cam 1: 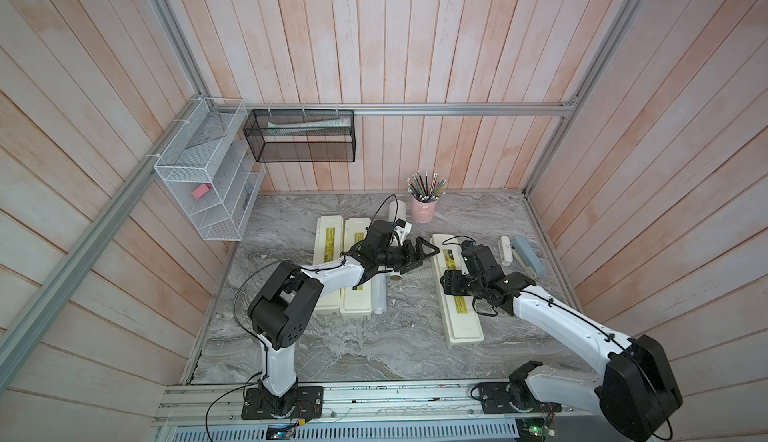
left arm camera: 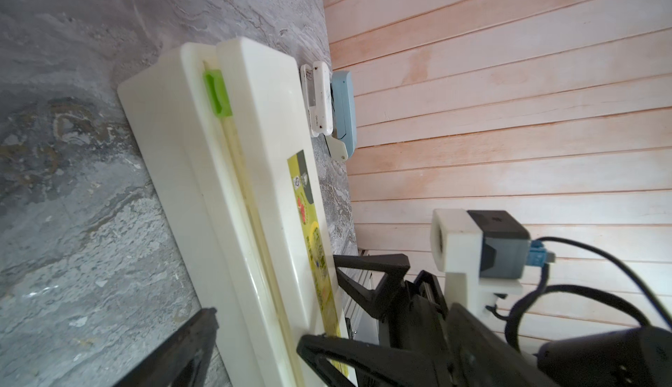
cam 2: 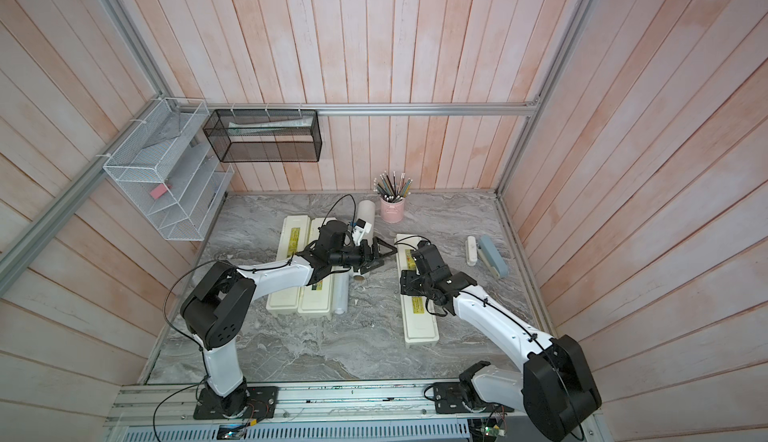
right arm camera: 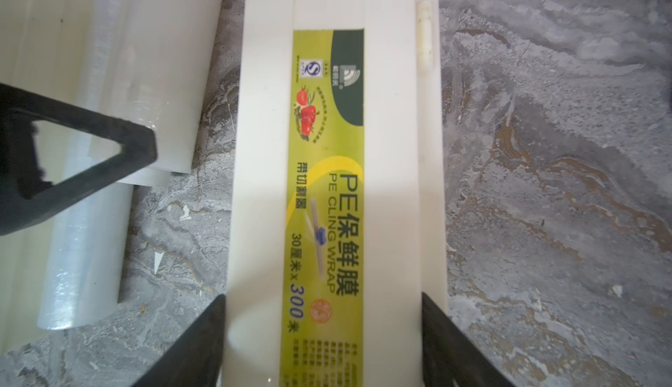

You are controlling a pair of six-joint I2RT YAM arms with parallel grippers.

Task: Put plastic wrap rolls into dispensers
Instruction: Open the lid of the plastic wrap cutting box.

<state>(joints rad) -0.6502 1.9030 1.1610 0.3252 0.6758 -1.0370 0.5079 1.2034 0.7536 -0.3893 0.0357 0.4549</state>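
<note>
The right gripper (right arm camera: 322,296) is closed across a shut dispenser (right arm camera: 265,148), which is clamped by both long sides. The left gripper (cam 1: 422,259) is held wide open and empty. A thick roll (right arm camera: 163,76) and a thin roll (right arm camera: 87,250) lie on the worktop (right arm camera: 545,185) just below it, left of the right gripper.

A cream dispenser (cam 1: 326,234) and a second dispenser (cam 1: 355,234) are lying side by side, lids shut, labels up. A third dispenser (cam 1: 462,319) is lying apart, also shut, and the right pincer (right arm camera: 323,305) is clamping its sides. A thin translucent roll (cam 1: 380,299) is lying just beside the second dispenser, with a thicker white roll (cam 1: 397,211) beside that.
</note>
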